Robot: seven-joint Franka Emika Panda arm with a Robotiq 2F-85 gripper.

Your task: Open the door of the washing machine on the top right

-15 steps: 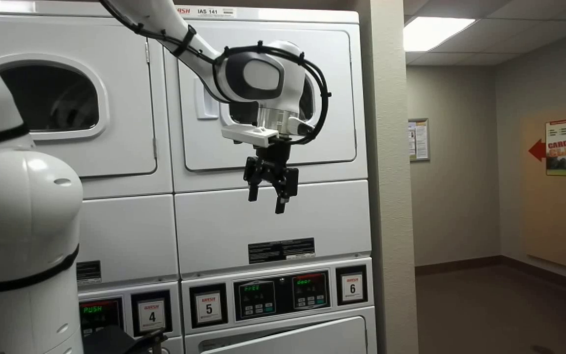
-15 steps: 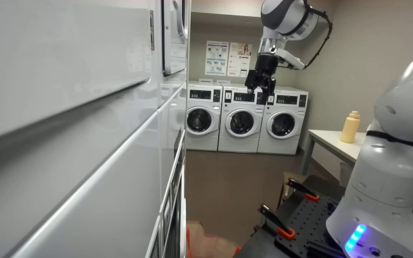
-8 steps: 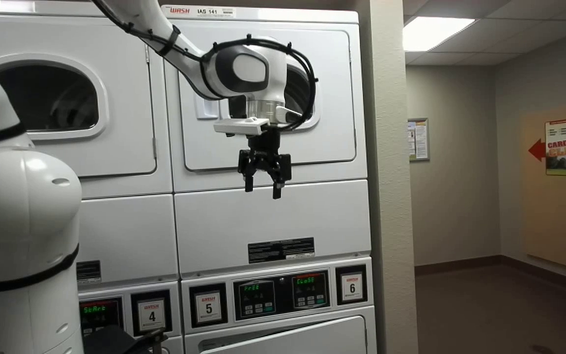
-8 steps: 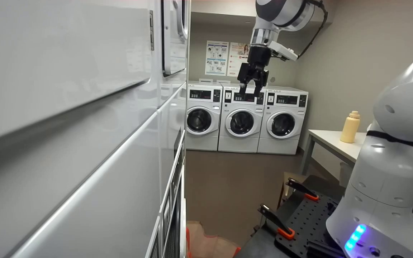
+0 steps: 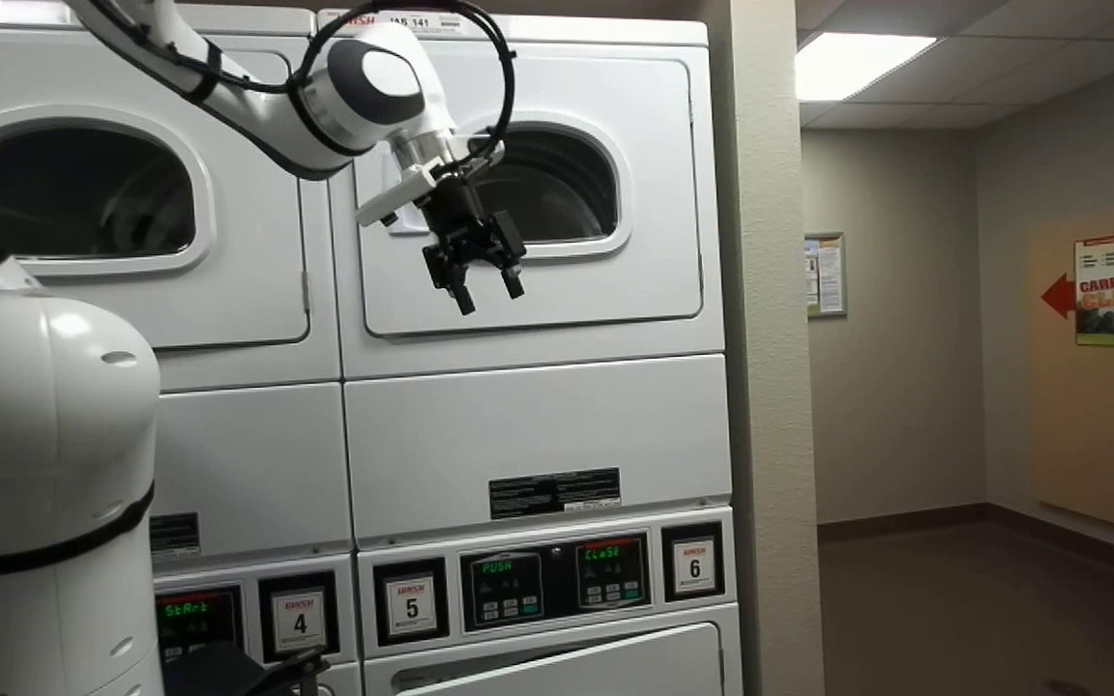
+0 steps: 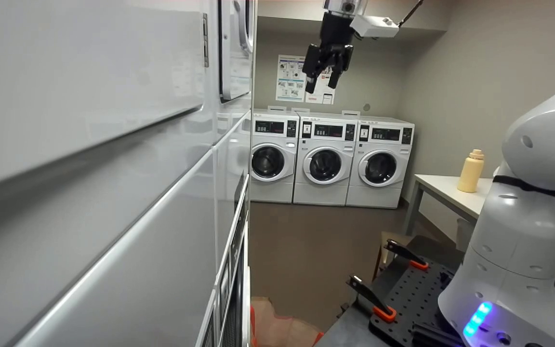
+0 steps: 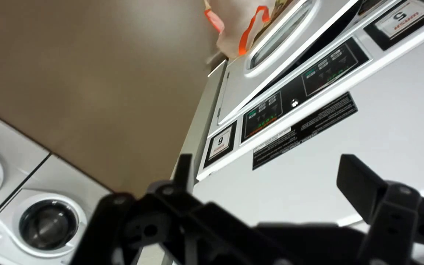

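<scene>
Door [image 5: 581, 285] closed, lower window [image 7: 281, 35] wrist view only

The spread claw [image 5: 490, 296] hangs tilted before the closed top-right door [image 5: 576, 282]

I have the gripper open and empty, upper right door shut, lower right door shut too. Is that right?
Not quite: the lower right door stands ajar, with a dark gap along its edge in the wrist view. The gripper is open and empty, and the upper right door is shut.

Beige walls [image 5: 905, 416] meet a dim floor [image 5: 963, 619], probably brown.
</scene>
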